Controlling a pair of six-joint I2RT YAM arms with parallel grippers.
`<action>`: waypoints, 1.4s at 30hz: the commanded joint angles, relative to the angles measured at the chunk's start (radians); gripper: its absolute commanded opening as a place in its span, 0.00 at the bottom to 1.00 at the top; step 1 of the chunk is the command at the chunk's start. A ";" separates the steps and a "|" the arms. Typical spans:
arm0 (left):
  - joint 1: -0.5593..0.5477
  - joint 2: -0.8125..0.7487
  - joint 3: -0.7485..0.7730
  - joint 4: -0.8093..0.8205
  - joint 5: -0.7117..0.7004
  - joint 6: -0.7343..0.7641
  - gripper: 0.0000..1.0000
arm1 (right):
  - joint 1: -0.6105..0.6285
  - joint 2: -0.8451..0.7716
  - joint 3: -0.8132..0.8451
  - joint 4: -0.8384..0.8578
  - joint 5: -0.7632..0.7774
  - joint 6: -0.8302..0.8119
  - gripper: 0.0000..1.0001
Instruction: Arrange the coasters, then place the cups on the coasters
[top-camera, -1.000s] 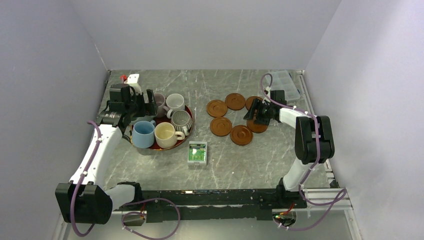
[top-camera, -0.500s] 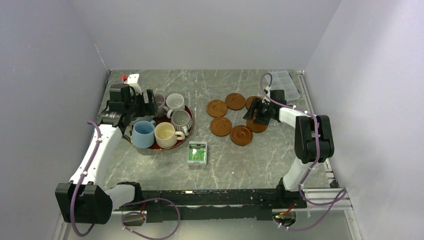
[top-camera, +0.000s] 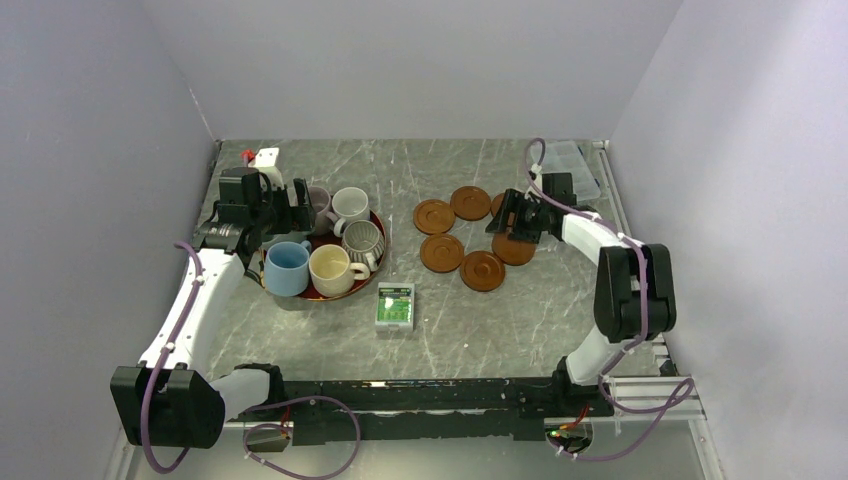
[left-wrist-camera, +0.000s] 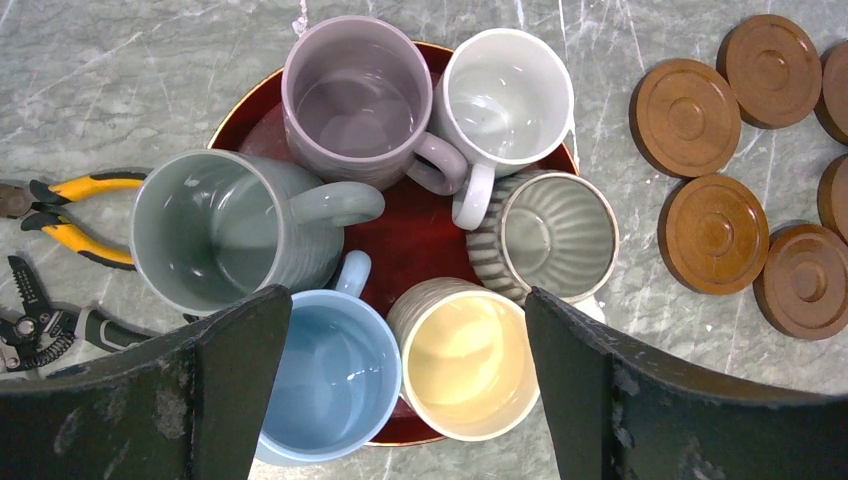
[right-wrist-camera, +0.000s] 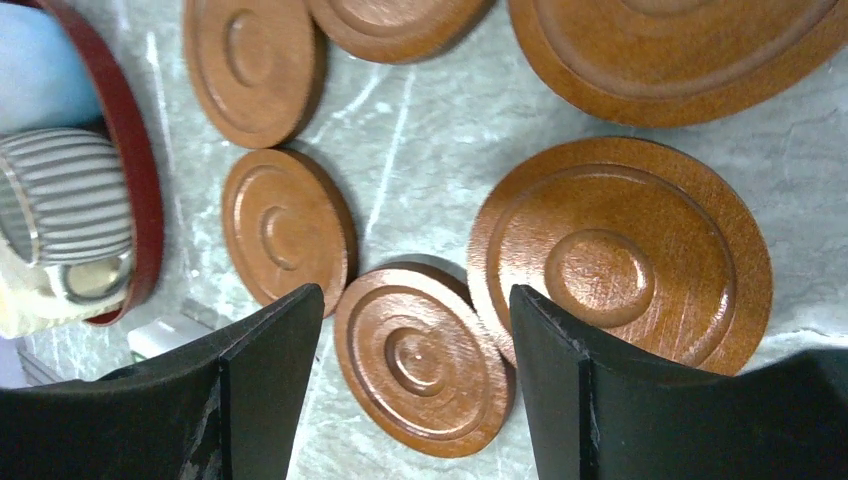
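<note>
The right gripper (right-wrist-camera: 415, 300) hung empty, jaws moderately wide, directly over a coaster (right-wrist-camera: 420, 360) that abutted a neighbour coaster (right-wrist-camera: 620, 255). Recommended: descend straight, pinch that rim alone and draw it clear. The cups (left-wrist-camera: 355, 100) sat on the tray (left-wrist-camera: 400, 230), well aside.

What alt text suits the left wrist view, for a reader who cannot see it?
Six mugs crowd a dark-red tray, seen from above and framed by the open left end effector. Brown coasters lie bare at the right edge, pliers at the left.
</note>
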 joint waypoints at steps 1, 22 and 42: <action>-0.004 -0.018 0.021 0.045 0.035 -0.002 0.93 | 0.007 -0.120 0.036 0.019 -0.021 -0.027 0.73; -0.004 -0.014 0.036 0.019 0.042 -0.032 0.92 | 0.569 -0.027 0.298 -0.025 0.326 0.030 0.71; -0.005 -0.042 0.042 0.012 0.036 -0.047 0.93 | 0.808 0.485 0.931 -0.376 0.710 -0.046 0.57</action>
